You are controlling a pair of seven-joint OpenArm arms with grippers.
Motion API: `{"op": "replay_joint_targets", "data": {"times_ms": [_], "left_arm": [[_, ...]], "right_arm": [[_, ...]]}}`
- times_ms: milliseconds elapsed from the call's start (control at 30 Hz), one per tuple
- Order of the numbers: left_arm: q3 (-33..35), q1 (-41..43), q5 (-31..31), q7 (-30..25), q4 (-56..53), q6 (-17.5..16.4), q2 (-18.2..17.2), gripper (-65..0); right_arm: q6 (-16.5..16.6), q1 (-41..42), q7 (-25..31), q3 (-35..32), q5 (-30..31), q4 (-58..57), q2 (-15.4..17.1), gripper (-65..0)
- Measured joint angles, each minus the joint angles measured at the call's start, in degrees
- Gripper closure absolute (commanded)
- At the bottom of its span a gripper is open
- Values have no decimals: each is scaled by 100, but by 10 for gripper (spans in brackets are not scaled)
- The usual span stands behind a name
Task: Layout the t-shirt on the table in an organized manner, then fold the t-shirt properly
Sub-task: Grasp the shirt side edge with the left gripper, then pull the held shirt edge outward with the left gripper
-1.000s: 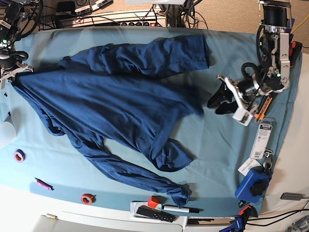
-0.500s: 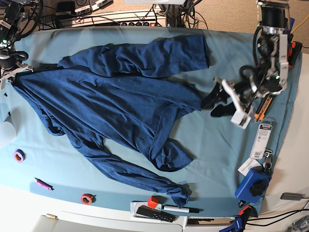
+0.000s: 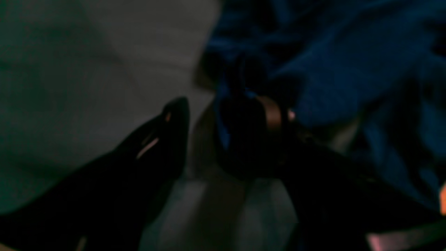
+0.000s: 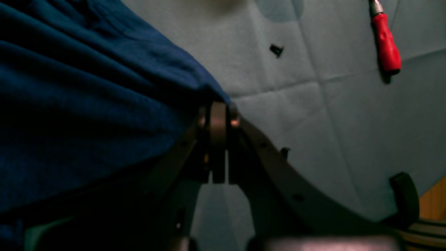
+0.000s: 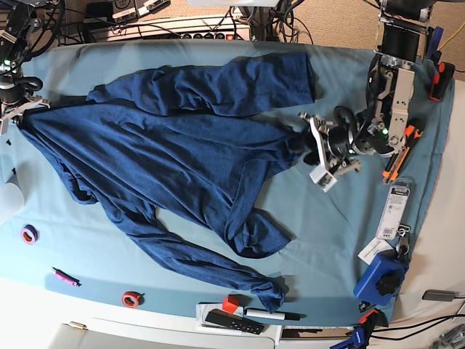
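Left wrist view: the picture is dark and blurred. The left claw (image 3: pixel 223 129) has its two black fingers (image 3: pixel 174 115) spread apart, one low on the left, the other on the right at the edge of the t-shirt (image 3: pixel 348 69). Blue cloth sits around the tip of the right-hand finger, but whether it is gripped cannot be told. The pale table (image 3: pixel 87 69) fills the left half.

Right wrist view: the right claw (image 4: pixel 218 115) is pressed together on a corner of the t-shirt (image 4: pixel 87 104), whose dark blue cloth spreads away to the left. The teal table (image 4: pixel 313 104) lies beyond, with a red-handled tool (image 4: pixel 385 45) at the upper right.

Base view: the t-shirt (image 5: pixel 167 160) lies spread over the middle and left of the table (image 5: pixel 327 247), wrinkled, one sleeve folded across the top and the other trailing down toward the near edge. The left arm reaches in from the upper right, bent downward at the elbow, its left claw (image 5: pixel 309 145) turned sideways at the shirt's right-hand corner. The right arm stands at the far left edge, its right claw (image 5: pixel 22 115) holding the shirt's left corner. A purple tape roll (image 5: pixel 29 234) and a red tape roll (image 5: pixel 131 299) lie near the front edge.
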Motion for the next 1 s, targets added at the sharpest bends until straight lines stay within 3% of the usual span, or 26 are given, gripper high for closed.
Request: {"op": "replay_joint_targets", "data": {"times_ms": [200, 267, 333, 367, 500, 633, 700, 833, 900, 1000], "left_arm": [[0, 20, -442, 24, 0, -133, -212, -275], [0, 20, -518, 83, 0, -131, -232, -195], [0, 20, -553, 81, 0, -131, -232, -33], [0, 17, -555, 57, 0, -133, -232, 0], [-144, -9, -562, -155, 24, -151, -236, 0], [-973, -149, -629, -109, 293, -170, -267, 0], [-1526, -264, -1064, -24, 457, -302, -295, 0], [-2374, -326, -2385, 717, 638, -308, -437, 0], [-2553, -247, -2597, 1174, 645, -328, -538, 0], [-2649, 116, -2800, 1292, 647, -330, -686, 0]], "right_arm": [[2, 0, -2, 0, 0, 0, 0, 0], [2, 0, -2, 0, 0, 0, 0, 0], [2, 0, -2, 0, 0, 0, 0, 0], [2, 0, -2, 0, 0, 0, 0, 0], [2, 0, -2, 0, 0, 0, 0, 0], [2, 0, -15, 0, 0, 0, -2, 0], [4, 2, -15, 0, 2, 0, -2, 0], [4, 0, -15, 0, 4, 0, -2, 0], [9, 0, -15, 0, 7, 0, -2, 0], [9, 0, -15, 0, 7, 0, -2, 0]]}}
